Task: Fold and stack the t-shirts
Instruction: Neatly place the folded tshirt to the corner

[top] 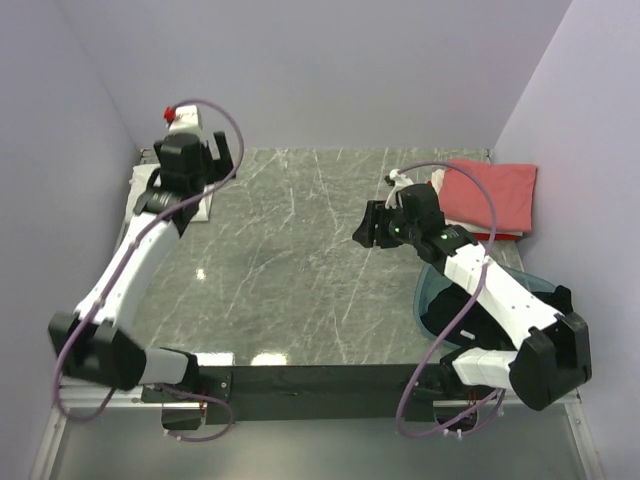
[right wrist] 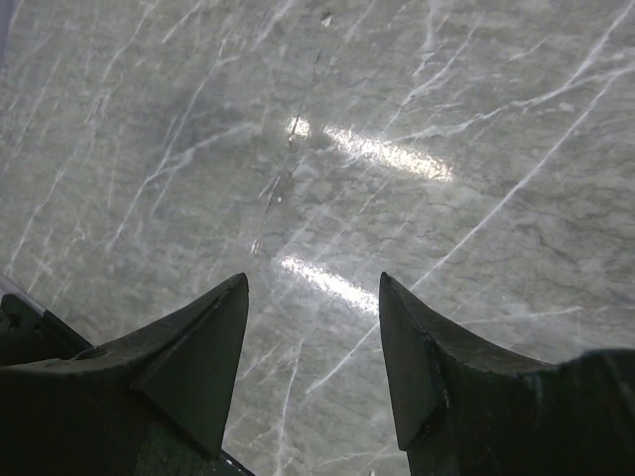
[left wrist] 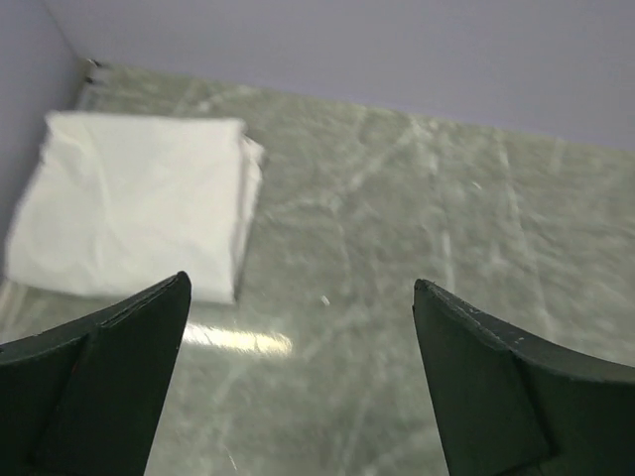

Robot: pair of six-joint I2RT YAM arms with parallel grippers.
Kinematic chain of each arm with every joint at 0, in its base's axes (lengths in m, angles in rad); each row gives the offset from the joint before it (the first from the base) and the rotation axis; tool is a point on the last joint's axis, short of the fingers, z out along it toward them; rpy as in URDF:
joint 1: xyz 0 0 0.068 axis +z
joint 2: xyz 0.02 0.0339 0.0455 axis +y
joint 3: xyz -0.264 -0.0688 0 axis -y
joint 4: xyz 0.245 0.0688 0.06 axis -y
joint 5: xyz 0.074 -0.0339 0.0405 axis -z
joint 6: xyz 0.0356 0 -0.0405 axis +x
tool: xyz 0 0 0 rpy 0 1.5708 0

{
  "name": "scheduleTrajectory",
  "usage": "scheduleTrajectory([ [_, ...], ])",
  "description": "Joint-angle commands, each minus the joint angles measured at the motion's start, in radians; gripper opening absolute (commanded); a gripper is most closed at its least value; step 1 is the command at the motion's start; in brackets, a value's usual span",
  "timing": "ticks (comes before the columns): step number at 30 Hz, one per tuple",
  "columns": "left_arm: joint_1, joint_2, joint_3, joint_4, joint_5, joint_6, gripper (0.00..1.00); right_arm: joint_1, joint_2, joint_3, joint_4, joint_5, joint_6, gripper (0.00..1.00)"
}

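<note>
Folded white cloth t-shirt (left wrist: 129,218) far left, folded salmon-pink cloth t-shirt (top: 490,195) far right, stacked on other folded cloths; left hand (left wrist: 300,281) and right hand (right wrist: 313,278) open, empty

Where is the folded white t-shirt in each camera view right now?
Top external: the folded white t-shirt lies at the far left, mostly hidden under the left arm.
Left wrist: upper left, flat on the table.
Right wrist: not in it.
Shared landmark: the grey marble tabletop, seen in all three views.
</note>
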Motion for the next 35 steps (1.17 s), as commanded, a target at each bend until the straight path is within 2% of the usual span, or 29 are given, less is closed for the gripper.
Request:
scheduleTrajectory([
  [1, -0.029, -0.185, -0.128, -0.068, 0.101, -0.174, 0.99, -0.007, -0.058, -0.020, 0.010, 0.050, 0.002, 0.63],
  [5, -0.089, -0.337, -0.287, -0.069, 0.183, -0.258, 0.99, -0.007, -0.090, -0.040, 0.005, 0.116, 0.013, 0.62],
  [9, -0.132, -0.499, -0.484, -0.027, 0.195, -0.321, 0.99, -0.007, -0.148, -0.081, 0.028, 0.179, 0.019, 0.63],
  [12, -0.138, -0.564, -0.564, -0.016, 0.210, -0.347, 0.99, -0.007, -0.191, -0.106, 0.022, 0.245, 0.015, 0.63],
  [21, -0.169, -0.587, -0.560, -0.036, 0.218, -0.344, 0.99, -0.007, -0.326, -0.163, 0.036, 0.357, 0.016, 0.63],
  [35, -0.196, -0.621, -0.549, -0.063, 0.203, -0.340, 0.99, -0.007, -0.383, -0.178, 0.025, 0.316, 0.044, 0.63],
])
